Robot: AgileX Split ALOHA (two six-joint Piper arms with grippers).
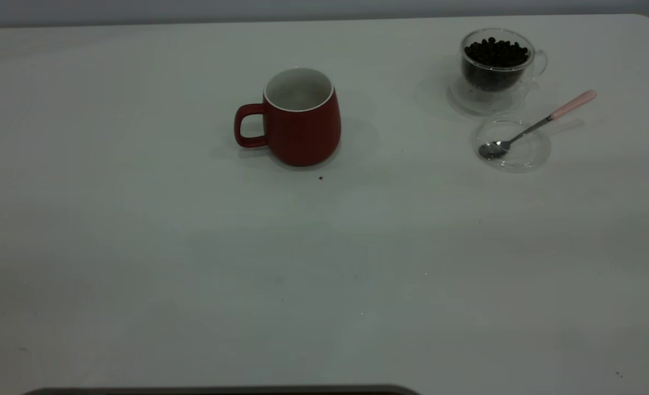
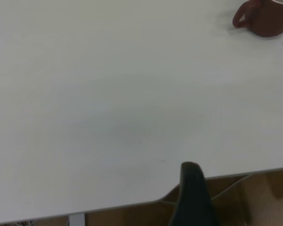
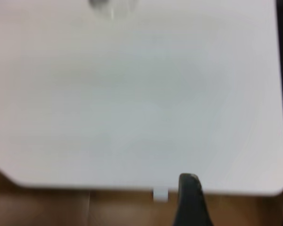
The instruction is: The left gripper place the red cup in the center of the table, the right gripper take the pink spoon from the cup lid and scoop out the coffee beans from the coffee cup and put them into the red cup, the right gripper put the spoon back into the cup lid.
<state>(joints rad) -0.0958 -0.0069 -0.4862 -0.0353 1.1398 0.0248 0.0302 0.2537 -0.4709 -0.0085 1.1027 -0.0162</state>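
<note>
Mug, red cup (image 1: 302, 127), upright mid-table (image 1: 137, 247); pink spoon (image 1: 538, 125) rests in cup lid (image 1: 513, 147) beside bean-filled coffee cup (image 1: 497, 68). Neither gripper's finger state can be told. Risk: the slim, propped spoon may slip when grasped, scattering coffee beans (image 1: 496, 53).
</note>
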